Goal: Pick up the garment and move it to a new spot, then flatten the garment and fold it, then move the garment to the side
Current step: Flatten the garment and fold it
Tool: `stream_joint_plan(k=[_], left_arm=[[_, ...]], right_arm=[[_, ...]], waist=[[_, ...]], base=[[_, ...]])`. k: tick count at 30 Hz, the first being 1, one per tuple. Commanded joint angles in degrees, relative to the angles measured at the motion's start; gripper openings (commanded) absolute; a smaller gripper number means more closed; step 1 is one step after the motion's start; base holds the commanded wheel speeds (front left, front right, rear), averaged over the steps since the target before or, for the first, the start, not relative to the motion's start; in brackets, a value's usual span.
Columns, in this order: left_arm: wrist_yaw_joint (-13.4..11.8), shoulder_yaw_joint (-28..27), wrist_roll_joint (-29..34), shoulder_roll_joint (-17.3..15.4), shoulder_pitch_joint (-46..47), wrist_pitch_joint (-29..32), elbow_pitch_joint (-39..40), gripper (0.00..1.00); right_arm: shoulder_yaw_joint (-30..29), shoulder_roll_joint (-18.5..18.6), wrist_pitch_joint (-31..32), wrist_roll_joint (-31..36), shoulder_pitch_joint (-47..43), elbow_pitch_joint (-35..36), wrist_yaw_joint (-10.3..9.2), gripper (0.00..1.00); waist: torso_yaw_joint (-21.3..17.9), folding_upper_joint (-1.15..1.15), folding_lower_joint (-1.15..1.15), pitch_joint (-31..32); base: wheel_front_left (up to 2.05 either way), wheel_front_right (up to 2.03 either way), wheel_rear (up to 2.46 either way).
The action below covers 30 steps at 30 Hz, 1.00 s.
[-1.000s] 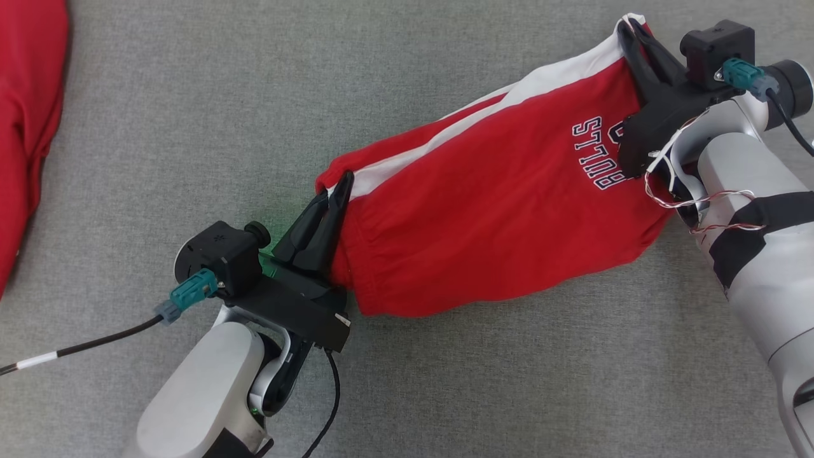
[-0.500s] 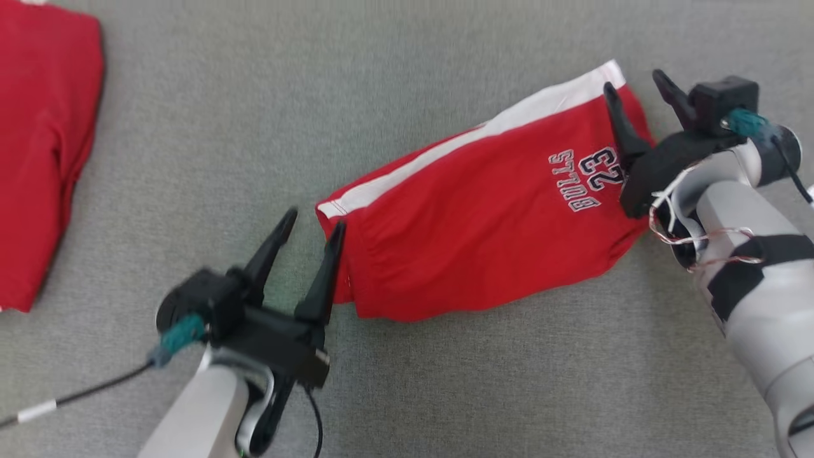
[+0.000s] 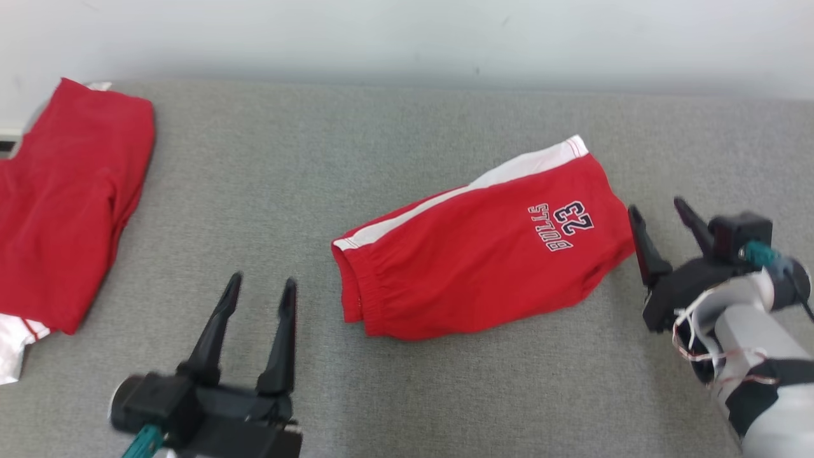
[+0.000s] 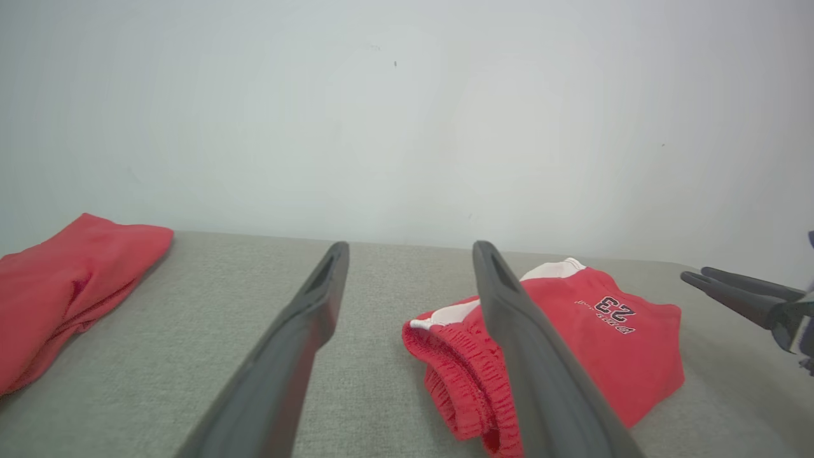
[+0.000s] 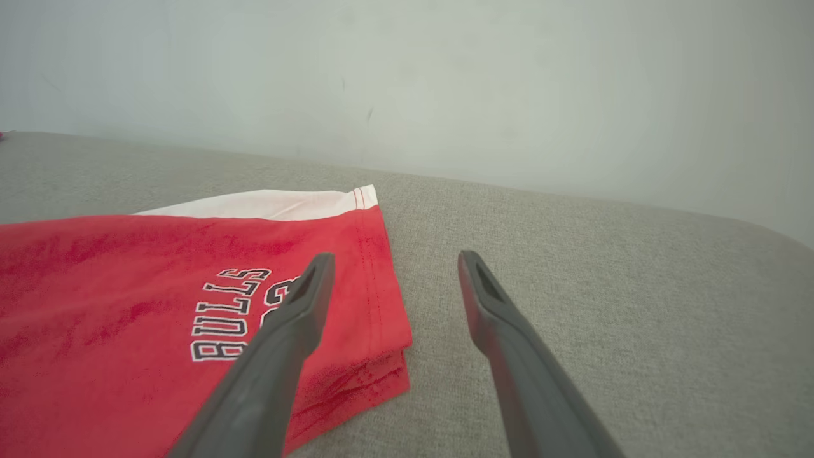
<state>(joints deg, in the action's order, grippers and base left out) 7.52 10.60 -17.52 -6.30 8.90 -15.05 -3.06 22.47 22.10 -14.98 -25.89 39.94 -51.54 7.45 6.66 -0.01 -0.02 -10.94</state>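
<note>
Released and backed off, the left gripper (image 3: 262,280) and right gripper (image 3: 655,207) stand spread, with the folded red white-striped shorts (image 3: 483,273) lying between them, touching neither. Grey fabric surface (image 3: 267,159), pale wall (image 3: 407,38) behind; another red garment (image 3: 63,203), maybe a shirt, far left.

From here I read this as a plain test lab: a grey cloth-covered worktop (image 3: 445,394) butts against a bare pale wall (image 3: 407,38) at the far side.

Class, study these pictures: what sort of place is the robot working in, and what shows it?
Probably an indoor test bench for folding clothes: a grey cloth-covered surface meets a plain pale wall, with folded red shorts lying on it and another red garment at the left.
</note>
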Motion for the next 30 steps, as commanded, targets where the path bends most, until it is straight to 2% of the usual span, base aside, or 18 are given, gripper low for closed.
stream_joint_plan(k=[1,7,16,21,25,26,27,28,30], left_arm=[[-0.09,-1.07,0.66,0.42,-1.77,-0.16,0.43,1.00],[-0.08,-2.35,3.92,2.05,-6.83,-0.16,0.39,1.00],[-0.08,-1.33,4.12,3.07,-6.39,-0.16,0.22,1.00],[-0.08,-0.55,3.94,3.27,-5.79,-0.16,-0.69,1.00],[-0.08,-0.43,3.76,3.39,-5.73,-0.16,-0.91,1.00],[-0.08,-0.44,3.69,3.40,-5.65,-0.16,-0.97,1.00],[-0.08,-0.42,3.64,3.41,-5.58,-0.16,-1.05,1.00],[-0.08,-0.44,3.63,3.42,-5.55,-0.16,-1.11,1.00],[-0.08,-0.78,3.74,3.42,-5.79,-0.16,-1.57,1.00]], right_arm=[[-0.60,-0.53,-0.29,0.30,-1.14,0.18,0.09,1.00],[-4.21,-2.17,-0.29,1.27,-4.09,-1.80,0.10,1.00],[-8.42,-1.76,-0.29,5.13,0.22,-10.07,0.09,1.00],[-9.27,-2.77,-0.16,5.95,2.12,-16.47,0.10,1.00],[-8.67,-3.92,0.14,5.87,2.33,-18.67,0.10,1.00],[-8.51,-4.21,0.14,5.65,2.38,-19.05,0.10,0.92],[-8.31,-4.42,0.15,5.59,2.39,-19.42,0.10,0.03],[-8.14,-4.65,0.18,5.42,2.27,-19.75,0.10,0.00],[-7.93,-4.65,0.14,4.67,2.02,-20.31,0.08,0.00]], waist=[[0.65,0.01,0.02,1.32],[2.38,0.01,0.02,1.38],[6.12,0.01,0.02,-1.09],[7.18,0.01,0.02,-1.86],[7.35,0.01,0.02,-2.09],[7.35,0.01,0.02,-2.15],[7.34,0.01,0.02,-2.16],[7.30,0.01,0.02,-2.12],[6.95,0.01,0.02,-1.58]], base=[[0.00,0.00,0.00],[0.00,0.00,0.00],[0.00,0.00,0.00],[0.00,0.00,0.00],[0.00,0.00,0.00],[0.00,0.00,0.00],[0.00,0.00,0.00],[0.00,0.00,0.00],[0.00,0.00,0.00]])
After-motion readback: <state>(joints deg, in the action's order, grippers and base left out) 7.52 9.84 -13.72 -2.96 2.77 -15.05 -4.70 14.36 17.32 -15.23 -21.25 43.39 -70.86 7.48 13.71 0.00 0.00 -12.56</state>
